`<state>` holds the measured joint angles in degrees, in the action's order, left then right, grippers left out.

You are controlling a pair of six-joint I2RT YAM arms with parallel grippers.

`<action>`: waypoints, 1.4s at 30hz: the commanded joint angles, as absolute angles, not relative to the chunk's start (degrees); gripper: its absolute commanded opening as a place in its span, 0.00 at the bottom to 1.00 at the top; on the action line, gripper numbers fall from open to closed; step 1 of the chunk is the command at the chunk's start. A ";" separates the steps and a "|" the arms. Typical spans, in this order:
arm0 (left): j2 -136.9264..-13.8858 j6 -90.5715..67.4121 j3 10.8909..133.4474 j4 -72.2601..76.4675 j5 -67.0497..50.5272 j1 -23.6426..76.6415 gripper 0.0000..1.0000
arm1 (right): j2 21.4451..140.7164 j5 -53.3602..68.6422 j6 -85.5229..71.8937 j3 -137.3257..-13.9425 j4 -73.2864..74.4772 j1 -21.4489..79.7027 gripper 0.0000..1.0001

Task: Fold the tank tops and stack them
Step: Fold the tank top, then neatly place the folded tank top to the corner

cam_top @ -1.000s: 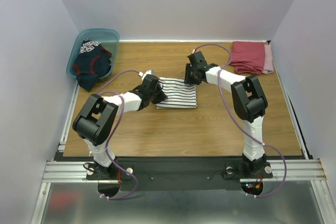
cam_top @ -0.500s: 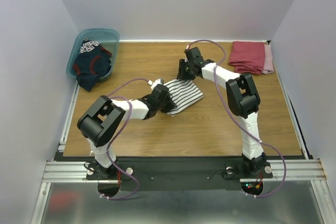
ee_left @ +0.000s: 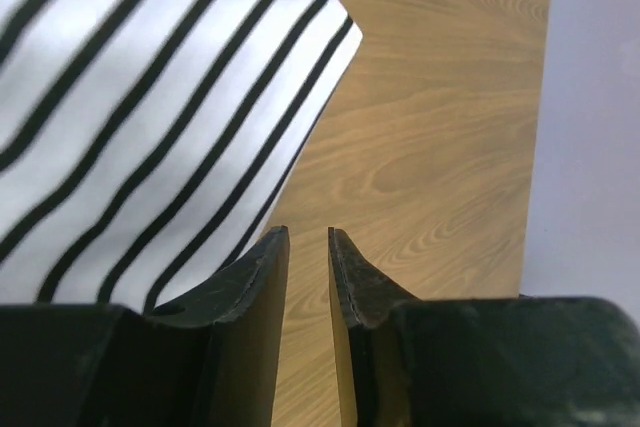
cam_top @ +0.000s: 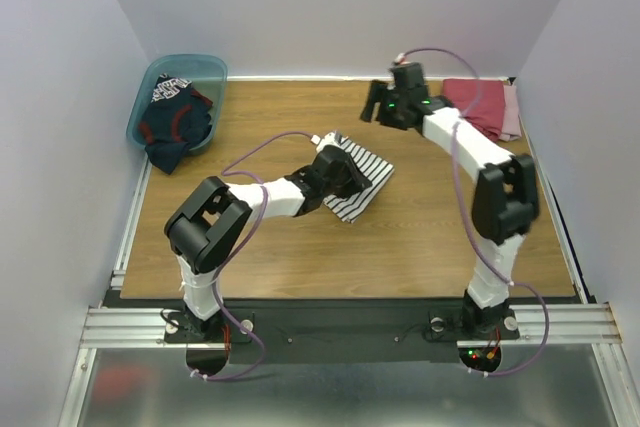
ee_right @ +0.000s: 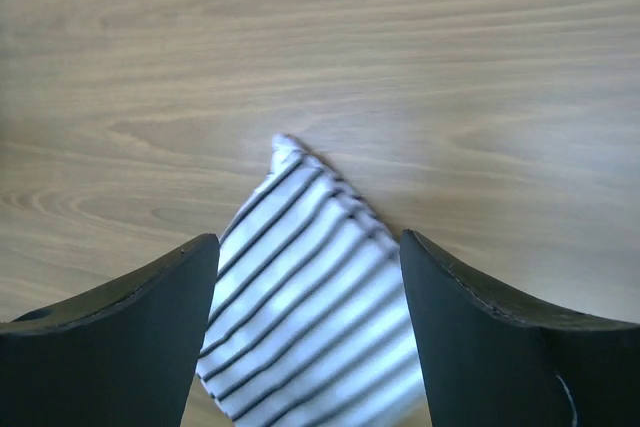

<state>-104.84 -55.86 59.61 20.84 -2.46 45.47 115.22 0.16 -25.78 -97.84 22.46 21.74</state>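
The folded white tank top with thin dark stripes point(cam_top: 370, 173) lies askew in the middle of the wooden counter point(cam_top: 420, 237). The left end effector point(ee_left: 308, 237) sits at its edge, fingers nearly pressed together on nothing. The right end effector point(ee_right: 308, 242) hovers spread wide near its far corner. The navy red-trimmed tank top point(cam_top: 172, 125) sits in the teal plastic bin point(cam_top: 190, 59).
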 commanded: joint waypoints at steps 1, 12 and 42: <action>-98.71 -50.90 62.75 16.01 1.74 43.51 0.33 | 101.62 -2.73 -30.23 -87.13 23.03 18.11 0.79; -108.62 -34.37 75.67 -3.60 14.40 35.07 0.15 | 84.73 9.65 -42.70 -51.71 9.15 18.19 0.78; -107.15 -44.82 55.28 8.70 1.59 34.80 0.00 | 97.91 1.77 -49.76 -45.08 -7.48 20.74 0.42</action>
<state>-107.77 -43.59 58.37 14.41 6.59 33.74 96.53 7.90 -52.23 -44.82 -7.84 20.36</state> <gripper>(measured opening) 0.086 0.453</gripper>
